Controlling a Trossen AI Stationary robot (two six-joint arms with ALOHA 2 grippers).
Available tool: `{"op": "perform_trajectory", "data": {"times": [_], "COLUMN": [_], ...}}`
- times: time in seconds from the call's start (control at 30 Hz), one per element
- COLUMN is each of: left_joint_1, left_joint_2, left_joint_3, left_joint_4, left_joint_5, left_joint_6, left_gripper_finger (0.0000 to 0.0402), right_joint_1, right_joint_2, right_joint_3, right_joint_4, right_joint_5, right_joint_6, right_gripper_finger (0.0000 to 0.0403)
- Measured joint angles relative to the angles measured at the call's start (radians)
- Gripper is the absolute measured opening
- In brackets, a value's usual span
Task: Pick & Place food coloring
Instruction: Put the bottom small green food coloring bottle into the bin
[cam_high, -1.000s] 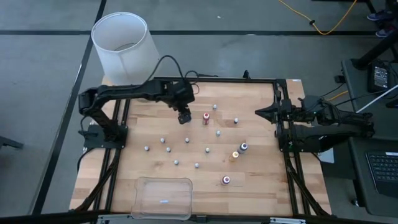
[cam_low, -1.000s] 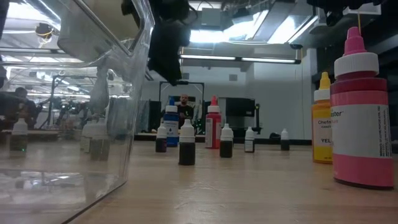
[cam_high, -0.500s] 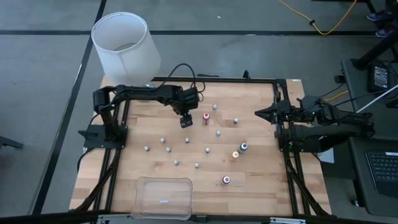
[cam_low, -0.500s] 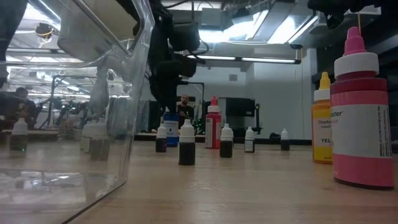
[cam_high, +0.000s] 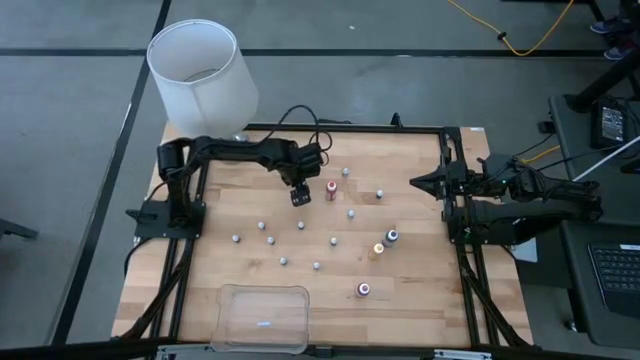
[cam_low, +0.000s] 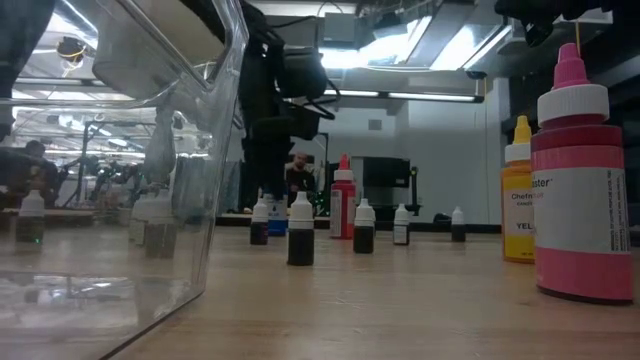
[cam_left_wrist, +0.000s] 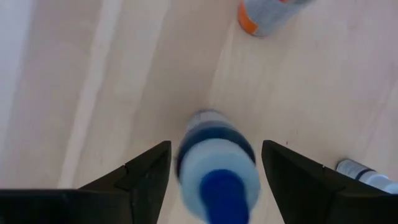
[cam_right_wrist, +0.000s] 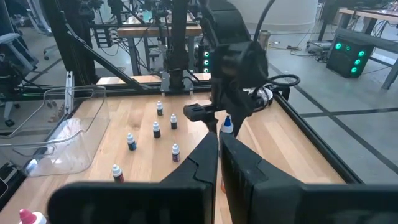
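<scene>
Overhead, the left gripper (cam_high: 300, 195) is hanging low over the far middle of the wooden table (cam_high: 230, 205), its fingers (cam_left_wrist: 143, 177) spread wide on either side of a blue food coloring bottle (cam_left_wrist: 217, 168) that is standing upright between them; they are not touching it. Just beside it a red bottle (cam_high: 331, 188) is standing, and many more small bottles are sitting scattered across the boards, among them a pink one (cam_high: 363, 290) near the front edge. A clear plastic tray (cam_high: 263, 318) is lying at the front. The right gripper (cam_high: 418, 182) is waiting clenched at the table's right edge, holding nothing.
</scene>
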Motion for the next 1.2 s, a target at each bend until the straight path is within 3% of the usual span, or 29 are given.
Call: {"op": "perform_trajectory", "data": {"times": [0.43,0.73,0.9,1.2], "left_joint_1": [0.030,0.008,-0.094,-0.362], "left_joint_2": [-0.011,-0.194,-0.341,-0.663], "left_joint_3": [0.000,0.000,-0.040,-0.339], "left_joint_4": [-0.020,-0.215,-0.344,-0.339], "left_joint_5": [0.023,0.028,0.023,-0.040], "left_joint_6": [-0.039,-0.145,-0.241,-0.637], "left_gripper_finger": [0.0217,0.0217,0.0217,0.0216], "right_joint_1": [0.000,0.000,0.000,0.000], "right_joint_2": [0.000,0.000,0.001,0.010], "right_joint_3": [0.000,0.000,0.000,0.000], "right_joint_4": [0.000,-0.002,-0.002,-0.001], "right_joint_5": [0.000,0.001,0.001,0.001], "right_joint_6": [0.002,-0.003,-0.030,-0.034], "right_gripper_finger": [0.0023,0.0023,0.0023,0.0023]}}
